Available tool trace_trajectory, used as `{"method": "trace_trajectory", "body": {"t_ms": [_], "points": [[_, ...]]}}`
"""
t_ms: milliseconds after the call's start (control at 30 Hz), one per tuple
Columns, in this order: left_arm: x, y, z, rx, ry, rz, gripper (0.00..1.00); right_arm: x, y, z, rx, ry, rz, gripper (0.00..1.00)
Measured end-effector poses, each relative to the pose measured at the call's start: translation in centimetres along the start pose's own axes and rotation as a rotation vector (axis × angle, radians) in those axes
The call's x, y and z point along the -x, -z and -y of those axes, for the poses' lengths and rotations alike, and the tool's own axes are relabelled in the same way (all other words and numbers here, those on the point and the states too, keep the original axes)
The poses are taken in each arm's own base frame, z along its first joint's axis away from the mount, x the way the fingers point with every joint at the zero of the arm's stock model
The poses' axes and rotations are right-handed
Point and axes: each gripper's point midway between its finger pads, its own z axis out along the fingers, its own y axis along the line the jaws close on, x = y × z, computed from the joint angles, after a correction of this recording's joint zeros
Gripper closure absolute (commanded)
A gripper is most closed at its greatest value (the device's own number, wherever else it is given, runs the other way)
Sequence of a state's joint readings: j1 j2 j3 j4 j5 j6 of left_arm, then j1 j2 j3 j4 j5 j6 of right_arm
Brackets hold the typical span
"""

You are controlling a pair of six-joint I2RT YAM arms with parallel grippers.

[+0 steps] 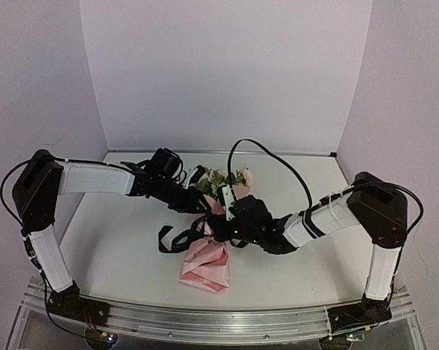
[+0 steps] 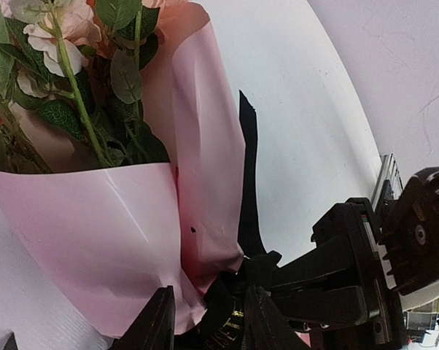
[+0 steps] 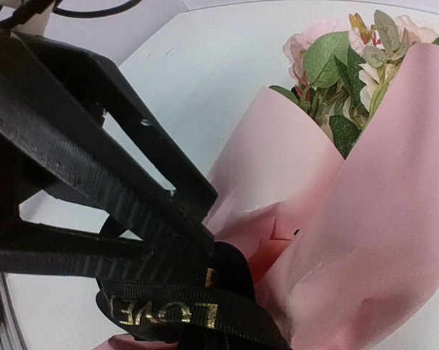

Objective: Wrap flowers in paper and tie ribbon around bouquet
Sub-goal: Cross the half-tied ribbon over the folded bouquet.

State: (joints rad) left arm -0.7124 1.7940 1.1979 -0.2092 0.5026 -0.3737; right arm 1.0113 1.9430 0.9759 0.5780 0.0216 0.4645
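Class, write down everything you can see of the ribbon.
The ribbon is narrow, black, woven-looking tape with gold lettering reading LOVE. It sits at the bouquet's pinched waist, with loose loops spilling onto the table toward the left arm and one cut end lying along the paper. The right fingers pinch it.

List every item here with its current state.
flowers: wrapped in the paper cone, blooms sticking out.
paper: rolled into a cone, lying flat.
ribbon: at the cone's waist, ends loose, no knot visible.
left fingers: apart, ribbon between them; grip unclear.
right fingers: shut on the ribbon.
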Motion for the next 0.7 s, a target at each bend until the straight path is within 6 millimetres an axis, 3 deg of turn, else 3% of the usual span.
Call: {"method": "trace_trajectory", "body": {"t_ms": [167,367,467,700], "points": [[-0.54,-0.56,-0.23,-0.01,0.014,-0.023,0.68,0.06,-0.06,0.04,-0.008,0.014,-0.005,1.0],[-0.63,-0.63,-0.19,-0.015,0.029,-0.027,0.78,0.16,-0.14,-0.12,-0.016,0.028,-0.01,1.0],[-0.74,-0.73,-0.18,-0.019,0.036,-0.032,0.67,0.12,-0.16,-0.11,-0.022,0.037,-0.015,1.0],[-0.69,-0.7,0.23,-0.04,0.053,-0.037,0.67,0.02,-0.14,0.02,-0.037,0.058,-0.015,1.0]]}}
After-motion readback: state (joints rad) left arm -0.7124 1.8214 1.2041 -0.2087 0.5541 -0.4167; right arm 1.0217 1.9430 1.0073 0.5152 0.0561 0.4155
